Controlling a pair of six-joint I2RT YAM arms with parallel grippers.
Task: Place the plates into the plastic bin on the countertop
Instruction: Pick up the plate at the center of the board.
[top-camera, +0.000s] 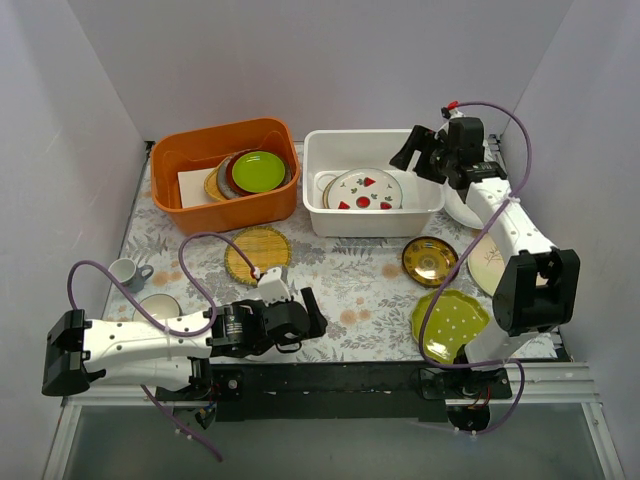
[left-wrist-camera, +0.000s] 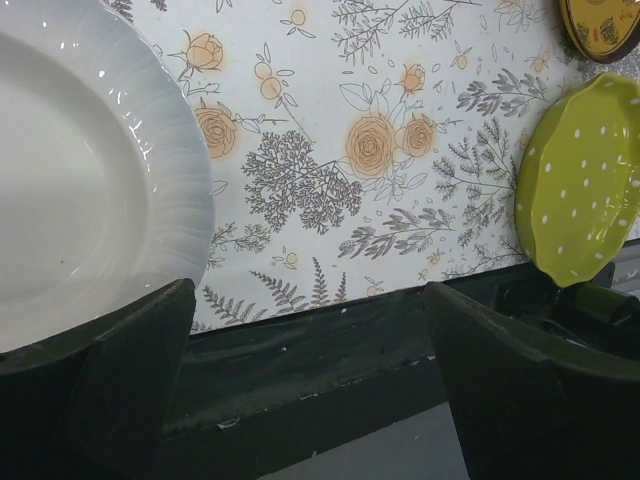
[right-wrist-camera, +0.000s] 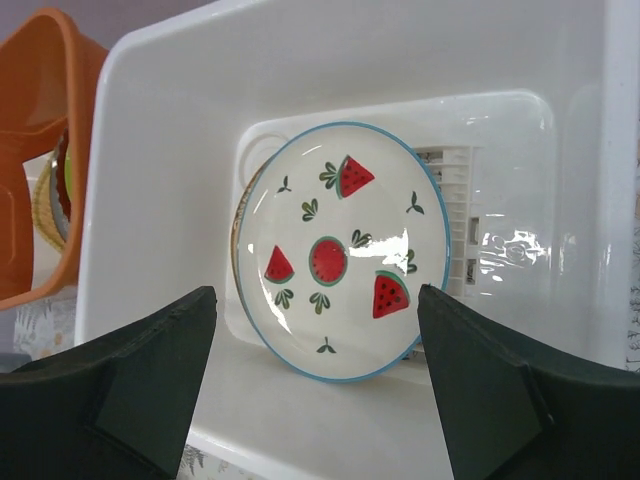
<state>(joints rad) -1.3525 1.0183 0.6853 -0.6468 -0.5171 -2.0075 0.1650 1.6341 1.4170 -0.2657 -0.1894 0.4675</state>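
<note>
Left gripper (left-wrist-camera: 310, 385) and right gripper (right-wrist-camera: 315, 400) gape empty; a white plate (left-wrist-camera: 80, 180) is cut off upper left on the floral bench (left-wrist-camera: 330, 80) between pale walls (top-camera: 300, 60).

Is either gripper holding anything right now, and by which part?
Nothing is held. Both the left gripper and the right gripper are open and empty.

The plastic bin (top-camera: 380, 224) is sitting beside an orange tub (top-camera: 232, 212) at the far side of the surface (top-camera: 345, 282), holding a red-motif plate (top-camera: 365, 190). The right end effector (top-camera: 402, 157) is hovering over its right rim. A woven yellow placemat (top-camera: 257, 252), a dark-and-gold plate (top-camera: 430, 260) and a green dotted plate (top-camera: 450, 322) are lying nearer.
</note>
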